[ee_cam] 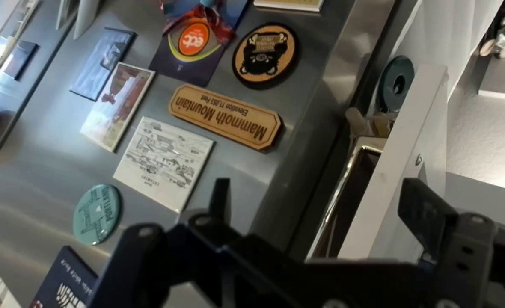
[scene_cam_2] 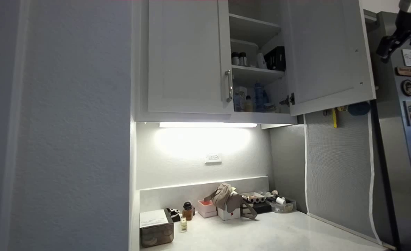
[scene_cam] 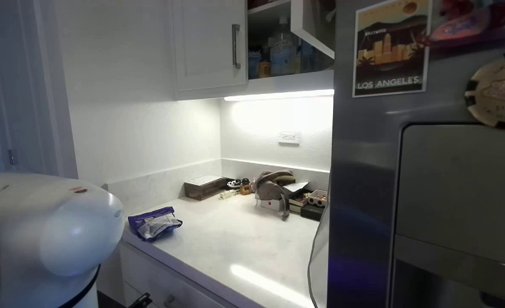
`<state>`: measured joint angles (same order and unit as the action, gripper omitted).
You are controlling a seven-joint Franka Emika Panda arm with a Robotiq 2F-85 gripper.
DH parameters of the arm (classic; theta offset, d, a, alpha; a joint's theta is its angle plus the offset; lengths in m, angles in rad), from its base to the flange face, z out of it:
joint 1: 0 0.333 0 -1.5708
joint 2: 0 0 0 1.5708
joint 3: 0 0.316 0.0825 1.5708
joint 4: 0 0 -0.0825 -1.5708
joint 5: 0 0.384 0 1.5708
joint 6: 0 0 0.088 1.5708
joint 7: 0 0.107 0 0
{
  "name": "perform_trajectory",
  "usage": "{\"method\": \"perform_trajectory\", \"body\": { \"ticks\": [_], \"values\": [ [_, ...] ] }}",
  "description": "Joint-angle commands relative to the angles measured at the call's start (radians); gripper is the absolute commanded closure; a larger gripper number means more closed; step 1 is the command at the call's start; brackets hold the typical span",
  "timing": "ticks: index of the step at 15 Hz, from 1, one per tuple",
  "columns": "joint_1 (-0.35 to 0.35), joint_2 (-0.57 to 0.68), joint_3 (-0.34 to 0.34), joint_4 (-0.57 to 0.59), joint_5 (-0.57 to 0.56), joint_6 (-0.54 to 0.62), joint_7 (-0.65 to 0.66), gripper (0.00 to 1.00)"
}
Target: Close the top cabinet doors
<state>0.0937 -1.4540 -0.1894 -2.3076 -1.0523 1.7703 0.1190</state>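
Bright light from a long white strip lamp [scene_cam_2: 208,125] falls on a pale smooth counter [scene_cam_2: 278,233]. Above it is a big white cupboard [scene_cam_2: 261,118]. One tall flat white door [scene_cam_2: 188,59] with a slim silver bar handle [scene_cam_2: 229,87] is shut. Its twin, a matching white door [scene_cam_2: 325,52] beside the big grey steel fridge [scene_cam_2: 395,139], is wide open. The black two-finger claw [ee_cam: 318,194] is close to that door's loose edge. Its fingers are spread far apart and pinch nothing. I can't tell if it touches the door.

To do this well, I think one finger should rest on the fridge side of the door and push it round in a slow curve. No squeeze is needed. Near the end it should go gently, so the door doesn't bang.

It looks tight by the fridge. A dark green ring [ee_cam: 388,81] and a flat yellow strip [scene_cam_2: 335,119] show behind the door and might snag. A brown wooden sign [ee_cam: 225,116] on the fridge could get bumped too. Blue bottles [scene_cam_2: 258,94] sit inside the cupboard, and I guess they won't block the door.
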Motion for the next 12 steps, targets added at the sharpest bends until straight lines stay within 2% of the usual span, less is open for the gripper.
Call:
{"method": "perform_trajectory", "body": {
  "ticks": [1,7,10,11,12],
  "values": [
    [0.013,-0.004,-0.048,-0.038,-0.038,0.100,-0.004,0.00],
    [0.016,0.052,-0.113,-0.070,-0.045,0.267,0.003,0.00],
    [0.007,0.089,-0.120,-0.082,-0.032,0.349,0.018,0.00],
    [0.004,0.115,-0.107,-0.088,-0.024,0.375,0.038,0.04],
    [0.000,0.131,-0.101,-0.096,-0.018,0.401,0.048,0.26]
  ]
}}
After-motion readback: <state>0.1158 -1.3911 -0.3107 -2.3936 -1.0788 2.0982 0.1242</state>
